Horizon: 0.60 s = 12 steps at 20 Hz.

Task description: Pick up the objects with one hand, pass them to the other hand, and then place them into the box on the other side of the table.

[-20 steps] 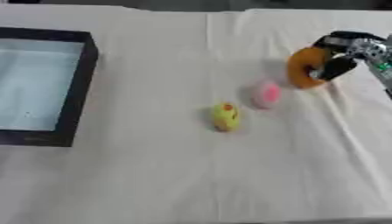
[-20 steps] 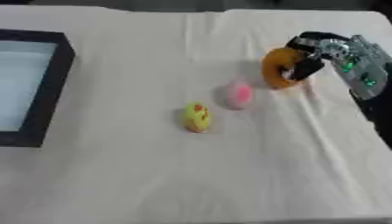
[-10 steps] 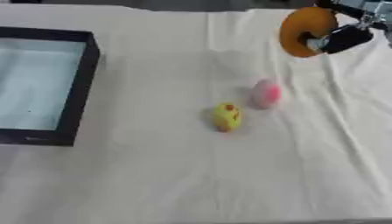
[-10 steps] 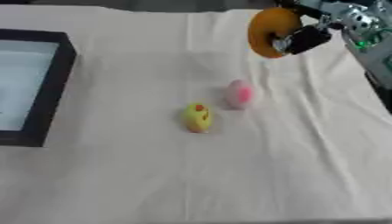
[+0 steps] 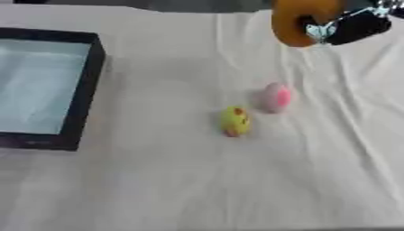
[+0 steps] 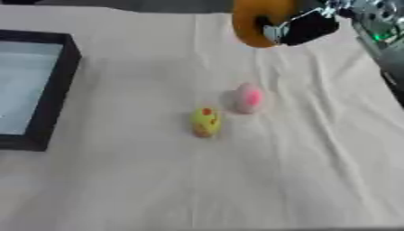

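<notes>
the right hand [image 6: 309, 28] reaches in from the upper right corner with its dark fingers [image 5: 356, 28] curled round a round orange object [image 5: 300, 20], holding it in the air above the far part of the table, near the top edge of the views. the object sits to the left of the palm, with the fingers on its right side and at least one pressing on its front. on the white cloth [image 5: 197, 180] near the centre lie a pink egg-shaped toy [image 5: 275, 97] and, just beside it and nearer the camera, a yellow toy with red marks [image 5: 235, 121]; the two look close but apart. the black-rimmed box [image 5: 88, 85] stands at the left side of the table, well apart from the toys.
</notes>
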Available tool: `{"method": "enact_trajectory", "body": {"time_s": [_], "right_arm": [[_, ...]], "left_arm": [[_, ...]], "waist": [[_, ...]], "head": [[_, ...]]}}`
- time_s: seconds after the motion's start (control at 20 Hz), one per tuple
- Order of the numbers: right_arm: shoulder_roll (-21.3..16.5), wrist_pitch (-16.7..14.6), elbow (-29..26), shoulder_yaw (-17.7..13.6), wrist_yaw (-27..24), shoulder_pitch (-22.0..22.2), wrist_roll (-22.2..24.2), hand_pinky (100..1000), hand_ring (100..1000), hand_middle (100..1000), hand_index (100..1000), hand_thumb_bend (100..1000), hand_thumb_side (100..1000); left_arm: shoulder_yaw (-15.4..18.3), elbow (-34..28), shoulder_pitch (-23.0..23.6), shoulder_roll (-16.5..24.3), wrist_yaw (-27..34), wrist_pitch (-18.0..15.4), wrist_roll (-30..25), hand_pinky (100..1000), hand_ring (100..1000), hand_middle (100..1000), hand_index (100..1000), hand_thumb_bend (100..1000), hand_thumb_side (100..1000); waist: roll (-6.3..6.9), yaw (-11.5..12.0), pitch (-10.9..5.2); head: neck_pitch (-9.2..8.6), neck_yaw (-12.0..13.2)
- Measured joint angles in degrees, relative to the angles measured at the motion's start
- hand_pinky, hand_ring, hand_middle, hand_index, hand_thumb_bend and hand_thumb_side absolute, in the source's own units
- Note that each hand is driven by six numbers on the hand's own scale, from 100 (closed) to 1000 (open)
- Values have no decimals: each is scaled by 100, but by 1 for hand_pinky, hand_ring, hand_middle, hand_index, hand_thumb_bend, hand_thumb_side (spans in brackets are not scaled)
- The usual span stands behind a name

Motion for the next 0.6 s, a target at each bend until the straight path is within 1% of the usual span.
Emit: {"method": "enact_trajectory", "body": {"time_s": [0.35, 0.6], "right_arm": [[624, 159, -296, 259, -248, -94, -274, 794, 665, 483, 539, 100, 100], [1110, 222, -529, 296, -402, -90, -476, 790, 663, 484, 539, 100, 100]], "left_arm": [[-330, -305, -27, -9, -781, 240, -687, 670, 736, 656, 816, 576, 453], [-492, -363, -116, -109, -1120, 271, -967, 677, 742, 664, 818, 588, 430]], "waist": [[13, -2, 0], [13, -3, 0]], "head": [[0, 108], [0, 138]]}}
